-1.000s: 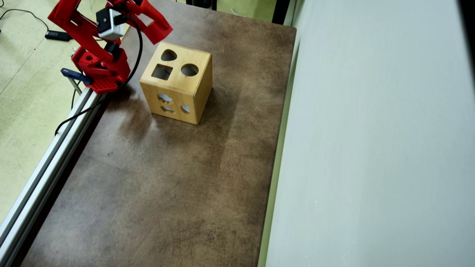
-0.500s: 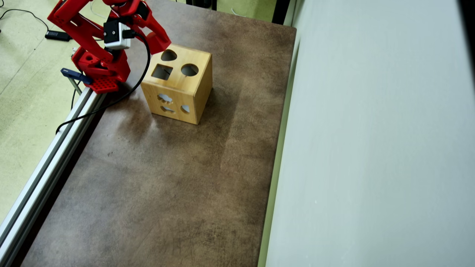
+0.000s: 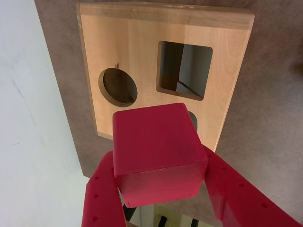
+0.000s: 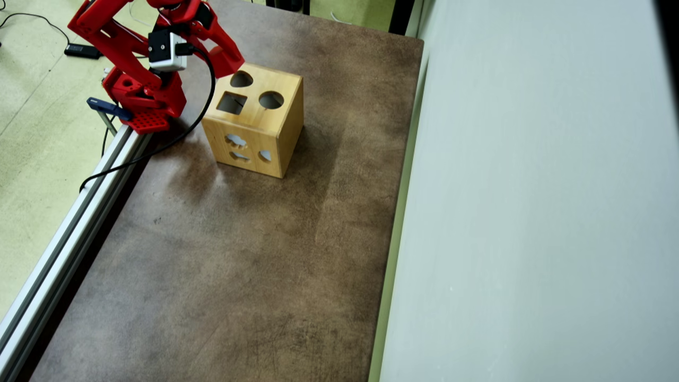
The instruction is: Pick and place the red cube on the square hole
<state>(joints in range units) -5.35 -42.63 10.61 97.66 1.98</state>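
In the wrist view the red cube fills the lower middle, clamped between my red fingers; my gripper is shut on it. Beyond it lies the top of the wooden box, with the square hole just past the cube and a little to the right. The cube hangs short of that hole, apart from the wood. In the overhead view my gripper hovers at the far-left corner of the box, beside the square hole; there I cannot tell the cube from the red fingers.
The box top also has a round hole and a heart hole. An aluminium rail runs along the brown table's left edge, with the arm's base on it. A pale wall panel borders the right.
Over the last second the gripper came down and in toward the box's far-left corner, the wrist camera turning with it. In the last half second it hardly moved.
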